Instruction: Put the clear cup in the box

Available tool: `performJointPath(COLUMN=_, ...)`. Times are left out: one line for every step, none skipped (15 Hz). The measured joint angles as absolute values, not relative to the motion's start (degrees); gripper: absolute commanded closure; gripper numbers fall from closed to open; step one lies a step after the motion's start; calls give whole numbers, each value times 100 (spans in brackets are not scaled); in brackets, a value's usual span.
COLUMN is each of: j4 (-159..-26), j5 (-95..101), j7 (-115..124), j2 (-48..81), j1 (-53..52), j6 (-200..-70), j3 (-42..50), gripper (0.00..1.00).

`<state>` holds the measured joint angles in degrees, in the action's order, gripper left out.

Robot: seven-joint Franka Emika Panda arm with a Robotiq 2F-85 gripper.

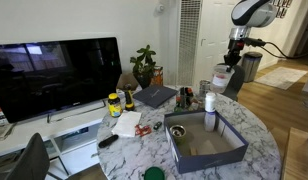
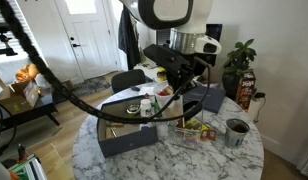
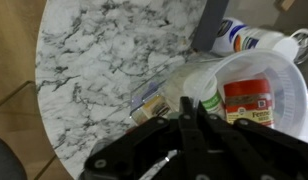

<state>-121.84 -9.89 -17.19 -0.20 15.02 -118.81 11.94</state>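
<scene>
My gripper is shut on the rim of the clear cup and holds it in the air above the far side of the marble table. The cup is see-through and whitish with a reddish patch about halfway up. In the wrist view the shut fingers pinch the cup's near wall, and a red-labelled jar shows through it. The box, with low blue-grey walls and a grey floor, sits on the table nearer the camera; it also shows in an exterior view. The cup is beside the box, not over it.
A taller white bottle stands by the box's far wall and a small dark bowl sits at its corner. A flat dark slab, a yellow bottle, a plant and a TV are nearby. A metal cup stands near the table edge.
</scene>
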Motion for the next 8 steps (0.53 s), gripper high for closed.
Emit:
performJointPath(j4=-12421, j5=-1067, j7=-1993, j2=-333, j1=1502, j6=-11708, j3=1212, gripper=99)
performJointPath(j4=-12633, j5=-1088, j7=-2182, j2=-643, j1=1498, j6=-11478, j3=1234, gripper=99)
performJointPath(j4=-12848, j5=-1087, j7=-2275, j2=-957, j1=1494, j6=-11227, j3=1252, gripper=99)
performJointPath(j4=-13073, j5=-1087, j7=-2286, j2=-1287, j1=1490, j6=-11081, j3=1263, gripper=99)
performJointPath(j4=-13287, j5=-1152, j7=-2284, j2=-1592, j1=1482, j6=-11070, j3=1278, gripper=99)
performJointPath(j4=-13489, j5=-1295, j7=-2284, j2=-1920, j1=1463, j6=-11073, j3=1307, gripper=99)
performJointPath(j4=-13654, j5=-1452, j7=-2286, j2=-2235, j1=1463, j6=-11073, j3=1303, gripper=99)
performJointPath(j4=-13792, j5=-1542, j7=-2280, j2=-2553, j1=1464, j6=-11057, j3=1265, gripper=99)
